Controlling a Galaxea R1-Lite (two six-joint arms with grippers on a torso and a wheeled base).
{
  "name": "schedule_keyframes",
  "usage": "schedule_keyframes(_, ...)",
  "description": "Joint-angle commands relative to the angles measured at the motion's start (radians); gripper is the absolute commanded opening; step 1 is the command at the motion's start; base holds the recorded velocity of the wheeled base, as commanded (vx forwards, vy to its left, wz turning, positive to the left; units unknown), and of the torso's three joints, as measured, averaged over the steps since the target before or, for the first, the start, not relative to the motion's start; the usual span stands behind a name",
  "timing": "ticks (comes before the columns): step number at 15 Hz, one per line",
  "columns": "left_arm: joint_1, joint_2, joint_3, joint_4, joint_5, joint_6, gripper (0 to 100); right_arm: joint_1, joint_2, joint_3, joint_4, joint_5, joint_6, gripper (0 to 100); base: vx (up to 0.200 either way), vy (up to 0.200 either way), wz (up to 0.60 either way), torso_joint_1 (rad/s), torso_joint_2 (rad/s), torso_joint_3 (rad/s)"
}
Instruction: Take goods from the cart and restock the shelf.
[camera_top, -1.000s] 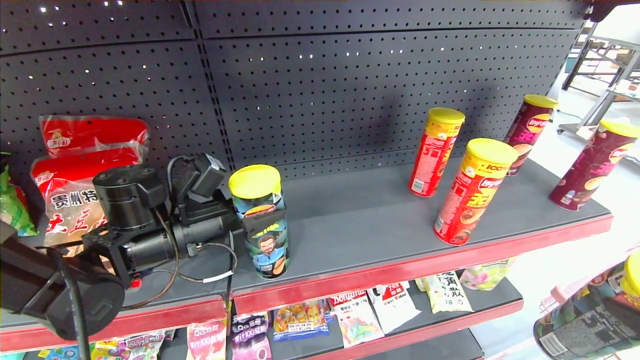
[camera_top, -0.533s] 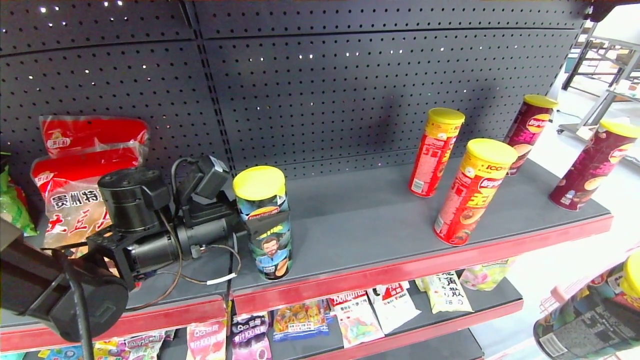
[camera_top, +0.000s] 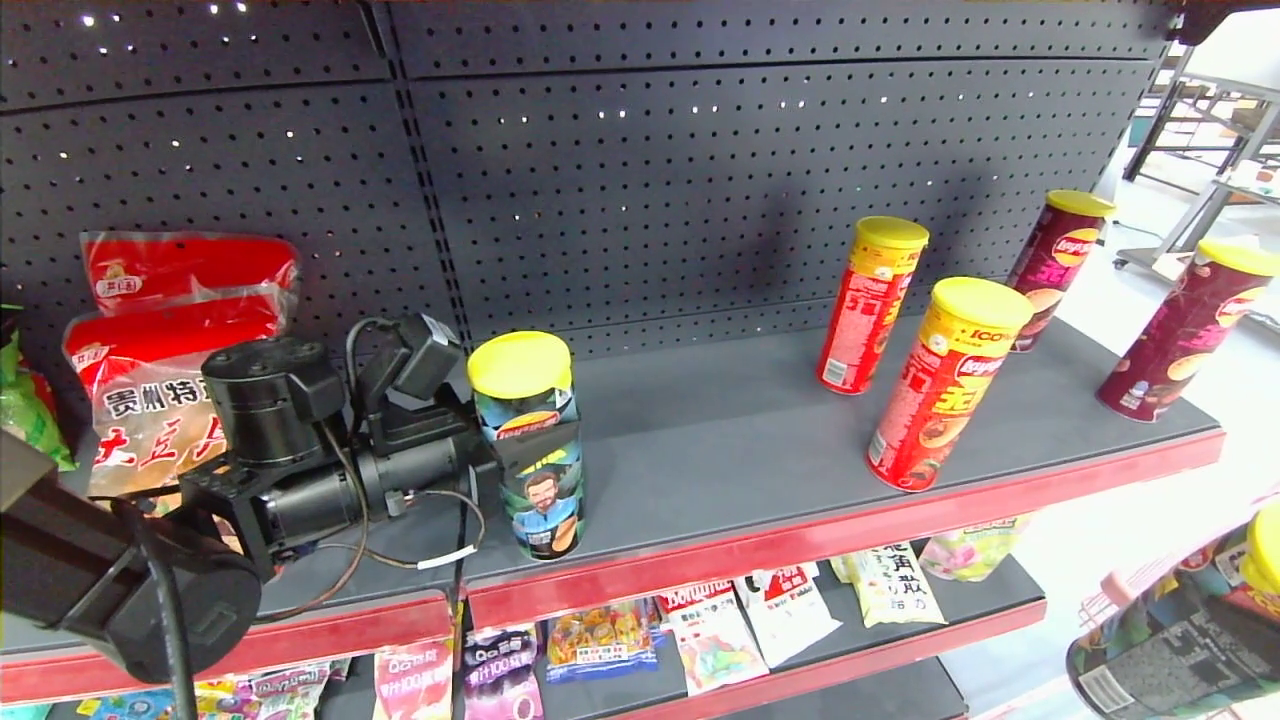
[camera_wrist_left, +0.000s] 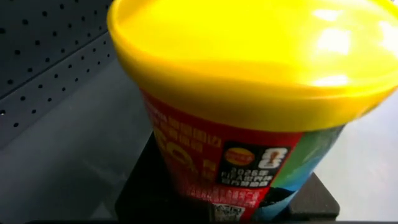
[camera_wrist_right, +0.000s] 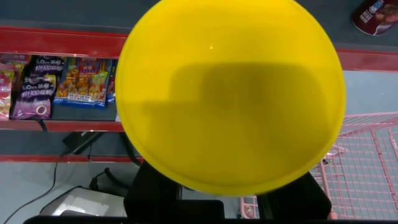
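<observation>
Okay, chip can (camera_top: 518, 364) is sitting upright near the shelf (camera_top: 720, 450) front edge, left half. It is showing a yellow lid and a green-blue body with a cartoon man. Left gripper (camera_top: 522, 445) is clamping its middle, with the far finger hiding behind it. Right gripper (camera_wrist_right: 224, 208) is gripping second can (camera_wrist_right: 230, 93), whose yellow lid is covering its body.

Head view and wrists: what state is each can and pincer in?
Green can: upright at shelf front, lidded, gripped.
Left pincer: shut on green can.
Red cans: upright, lidded, free.
Purple cans: upright, lidded, free.
Dark can: lidded, gripped, off the shelf.
Right pincer: shut on dark can.
</observation>
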Motion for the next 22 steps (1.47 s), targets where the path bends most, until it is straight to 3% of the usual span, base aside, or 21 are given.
schedule_keyframes(1,0.001,0.005,0.001,0.003,0.002,-0.002,0,0.000,0.001,-0.001,0.000,0.000,-0.001,0,0.000,0.000,0.00,0.000,0.00,0.000)
schedule_keyframes(2,0.001,0.005,0.001,0.003,0.002,0.000,100,0.000,0.001,-0.001,0.001,0.000,-0.001,0,0.000,0.000,0.00,0.000,0.00,0.000)
schedule_keyframes(6,0.001,-0.004,0.009,-0.016,-0.009,0.001,100,0.000,-0.001,-0.001,0.000,0.000,-0.001,0,0.000,0.000,0.00,0.000,0.00,0.000)
schedule_keyframes(8,0.001,-0.027,0.040,-0.063,0.003,0.000,100,0.000,-0.001,-0.003,0.000,0.000,-0.001,0,0.000,0.000,0.00,0.000,0.00,0.000)
schedule_keyframes(11,-0.001,-0.082,0.083,-0.060,0.005,-0.002,100,0.000,0.001,-0.003,0.000,-0.001,-0.001,0,0.000,0.000,0.00,0.000,0.00,0.000)
schedule_keyframes(22,0.005,-0.139,0.017,-0.065,0.005,0.000,100,0.000,-0.001,-0.006,0.000,-0.012,-0.002,0,0.000,0.000,0.00,0.000,0.00,0.000)
